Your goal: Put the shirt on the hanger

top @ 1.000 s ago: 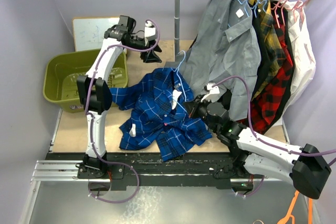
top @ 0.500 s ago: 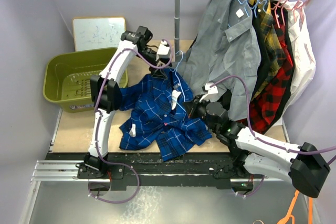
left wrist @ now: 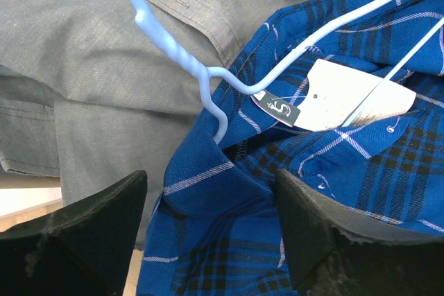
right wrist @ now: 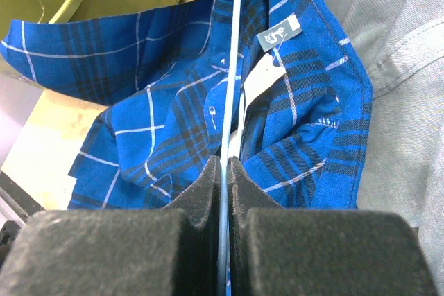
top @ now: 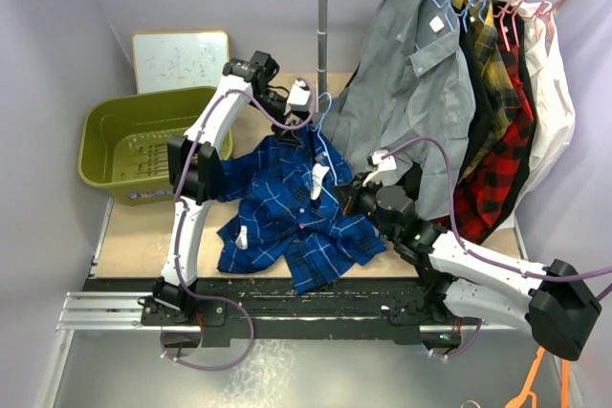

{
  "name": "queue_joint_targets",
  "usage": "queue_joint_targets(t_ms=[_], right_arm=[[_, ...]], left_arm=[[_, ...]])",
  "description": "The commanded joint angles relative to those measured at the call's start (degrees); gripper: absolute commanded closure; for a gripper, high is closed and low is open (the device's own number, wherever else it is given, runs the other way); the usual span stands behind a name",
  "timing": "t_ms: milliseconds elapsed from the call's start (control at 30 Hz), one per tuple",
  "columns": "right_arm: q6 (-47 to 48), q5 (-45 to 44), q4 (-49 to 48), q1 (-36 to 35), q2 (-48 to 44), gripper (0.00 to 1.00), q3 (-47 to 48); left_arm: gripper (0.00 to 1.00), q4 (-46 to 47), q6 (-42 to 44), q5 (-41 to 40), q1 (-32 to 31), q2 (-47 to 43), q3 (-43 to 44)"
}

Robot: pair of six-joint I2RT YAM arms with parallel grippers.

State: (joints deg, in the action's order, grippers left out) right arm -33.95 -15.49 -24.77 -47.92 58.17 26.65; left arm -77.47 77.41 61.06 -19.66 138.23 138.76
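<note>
The desk [top: 129, 236] holds the blue plaid shirt [top: 277, 212]. It lies spread out and a bit bunched in the middle, between the two arms. Its collar end points to the back, away from the arms' bases, and lies right by the bottom of the grey shirt [top: 411, 83] that hangs from the rail.

The light-blue hanger [left wrist: 201, 77] lies on top of the blue shirt. Its long way runs from near to far. The low part is by the right arm, and the hook sticks out past the collar [left wrist: 208, 192] at the far end. Its thin wires cross the open neck and the white label [left wrist: 347, 95]. It is hard to tell if any part of the hanger is tucked under the cloth.

The right pincer [right wrist: 225, 171] is shut tight on one wire of the hanger, at the near end. The left pincer [top: 292, 126] is wide apart and holds nothing. It hangs just above the collar. In its own camera, the folded edge of the collar sits in the gap between the two fingers, and the twisted neck of the hanger is just past it.

So the left arm is much nearer to the collar. The next move likely needs it to go down, pinch that edge and pull the cloth over the wire, while the right arm holds the hanger steady.
</note>
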Motion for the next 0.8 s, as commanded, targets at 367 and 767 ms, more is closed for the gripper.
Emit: queue_joint_targets(t_ms=[367,767], right_arm=[[2.0,0.0,-5.8,0.2,-0.1,1.0,0.2],[2.4,-0.9,-6.4,0.2,-1.2,1.0,0.5]], left_arm=[[0.02,-3.4,10.3,-3.6,0.5,-4.8,-0.1],[0.56,7.7,1.4,3.5,-3.3,-10.1,-10.7]])
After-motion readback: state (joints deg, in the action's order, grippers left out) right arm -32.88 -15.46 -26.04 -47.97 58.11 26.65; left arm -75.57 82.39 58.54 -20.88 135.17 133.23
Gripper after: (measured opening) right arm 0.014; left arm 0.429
